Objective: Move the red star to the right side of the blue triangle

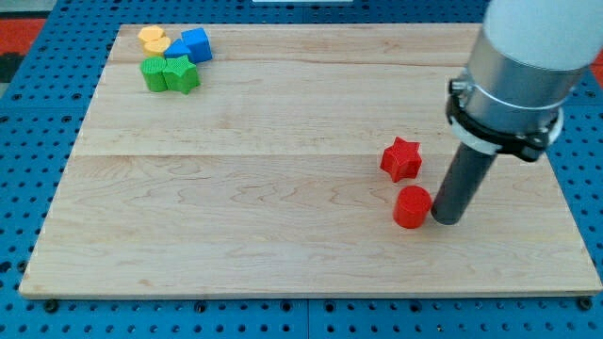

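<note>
The red star [401, 158] lies right of the board's middle. A red cylinder [412, 207] stands just below it. My tip [445, 221] rests on the board right beside the red cylinder, on its right, and below and right of the red star. The blue triangle [177, 49] sits in a cluster at the view's top left, partly hidden between a blue cube [196, 43] and the yellow block [154, 40]. The star is far to the right of that cluster.
A green cylinder [154, 73] and a green star [181, 75] sit just below the blue blocks at the top left. The wooden board [283, 188] lies on a blue pegboard. The arm's grey body [523, 66] covers the top right.
</note>
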You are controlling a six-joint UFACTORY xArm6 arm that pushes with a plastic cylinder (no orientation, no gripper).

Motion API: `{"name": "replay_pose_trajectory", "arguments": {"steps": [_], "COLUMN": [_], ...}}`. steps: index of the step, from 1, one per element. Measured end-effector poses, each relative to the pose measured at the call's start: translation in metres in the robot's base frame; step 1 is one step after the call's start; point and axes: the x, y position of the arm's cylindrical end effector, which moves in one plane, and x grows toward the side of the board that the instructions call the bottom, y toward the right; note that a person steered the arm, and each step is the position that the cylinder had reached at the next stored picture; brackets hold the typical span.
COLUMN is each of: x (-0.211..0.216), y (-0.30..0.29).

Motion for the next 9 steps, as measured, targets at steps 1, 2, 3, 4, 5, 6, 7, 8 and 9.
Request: {"name": "replay_pose_trajectory", "arguments": {"steps": [1, 2, 3, 4, 5, 6, 7, 8, 9], "x": [0.033, 0.013, -0.054, -0.071, -0.068, -0.098, -0.136, -0.125, -0.075], "y": [0.012, -0.001, -0.039, -0.046, -0.021, -0.052, -0.175, -0.189, -0.119]}}
